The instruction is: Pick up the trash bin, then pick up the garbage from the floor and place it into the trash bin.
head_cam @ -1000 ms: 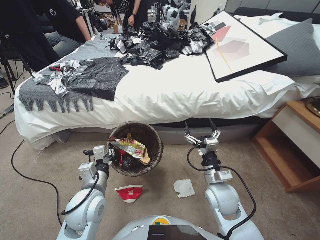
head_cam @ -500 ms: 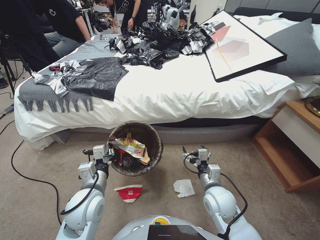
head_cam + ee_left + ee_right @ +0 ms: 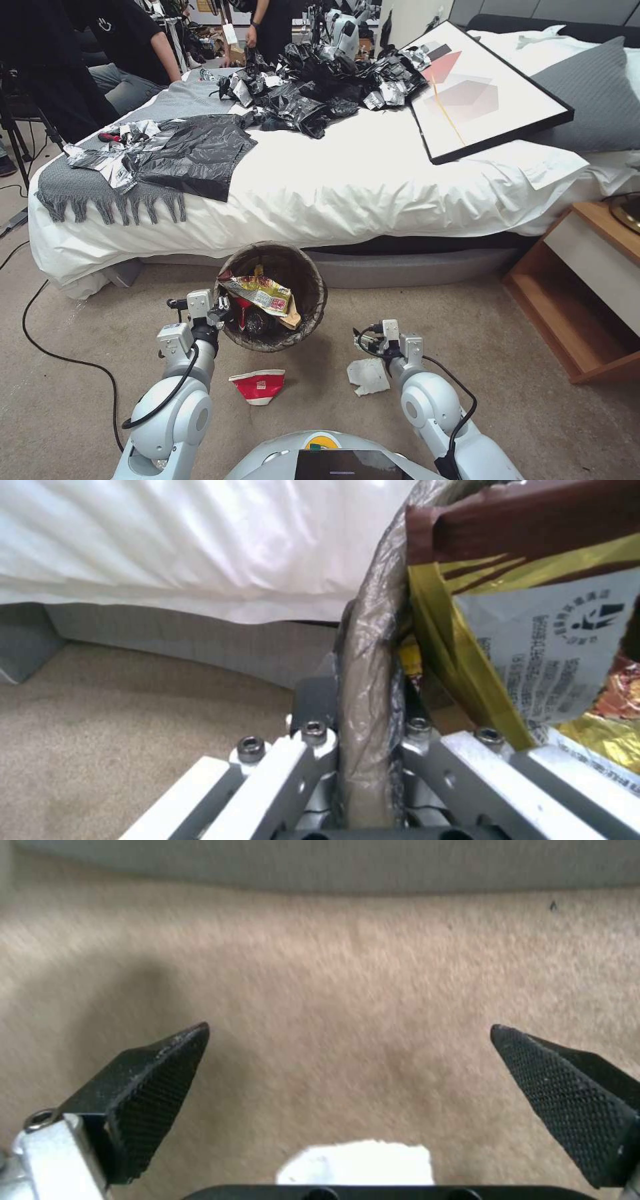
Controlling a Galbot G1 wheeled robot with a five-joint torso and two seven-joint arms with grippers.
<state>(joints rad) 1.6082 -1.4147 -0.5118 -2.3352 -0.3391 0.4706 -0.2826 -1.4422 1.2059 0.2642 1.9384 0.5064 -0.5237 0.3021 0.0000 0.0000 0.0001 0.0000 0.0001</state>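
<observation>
Note the bin is held up off the carpet beside the bed, mouth up. The left gripper clamps its lined rim. The right gripper hangs spread wide, empty, directly over the tissue.

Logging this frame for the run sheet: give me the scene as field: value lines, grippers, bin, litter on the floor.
left gripper: shut on trash bin rim
right gripper: open, low over carpet, just above white tissue
bin contents: yellow snack wrapper
floor litter: white tissue; red-and-white paper cup, crushed, in front of bin
bin location: beside bed
</observation>
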